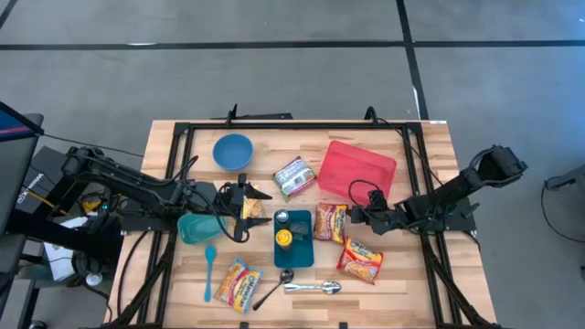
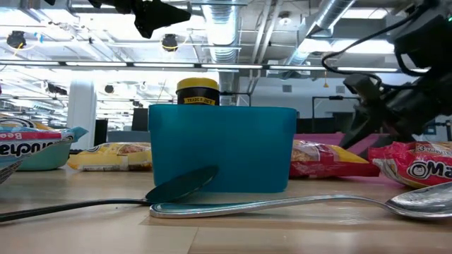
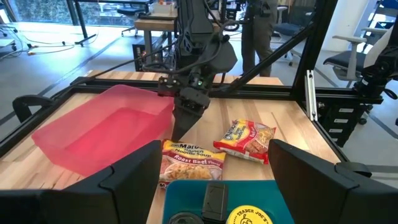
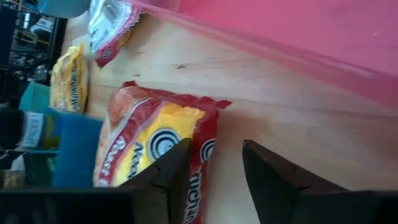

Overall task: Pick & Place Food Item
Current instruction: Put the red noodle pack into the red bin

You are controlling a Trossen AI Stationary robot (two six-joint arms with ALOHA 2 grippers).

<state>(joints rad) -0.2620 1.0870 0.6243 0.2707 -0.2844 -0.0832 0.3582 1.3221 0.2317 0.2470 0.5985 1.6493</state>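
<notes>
A red-and-yellow ramen packet (image 1: pixel 331 222) lies flat on the wooden table, between the blue container (image 1: pixel 294 239) and the pink tray (image 1: pixel 361 164). My right gripper (image 1: pixel 352 216) slants down at the packet's right end, its fingers open. In the right wrist view that end (image 4: pixel 208 155) lies in the gap between them. My left gripper (image 1: pixel 243 208) hangs open above the table, left of the blue container, with nothing between its fingers (image 3: pixel 130 180). My right gripper comes at the packet's end (image 4: pixel 208 155) slanting down from the table's right side. One finger (image 4: pixel 171 177) stands over the packet's printed face and the other (image 4: pixel 273 180) over bare wood. I cannot tell whether either finger touches the packet, which lies flat.
A second ramen packet (image 1: pixel 361 260) lies near the front right, a third (image 1: pixel 239 283) at the front left. A green packet (image 1: pixel 294 176), a blue bowl (image 1: pixel 232 151), a teal cup (image 1: pixel 197 227), a teal spoon (image 1: pixel 209 272) and metal spoons (image 1: pixel 311 287) are spread around. A yellow-lidded jar (image 2: pixel 197 92) stands in the blue container.
</notes>
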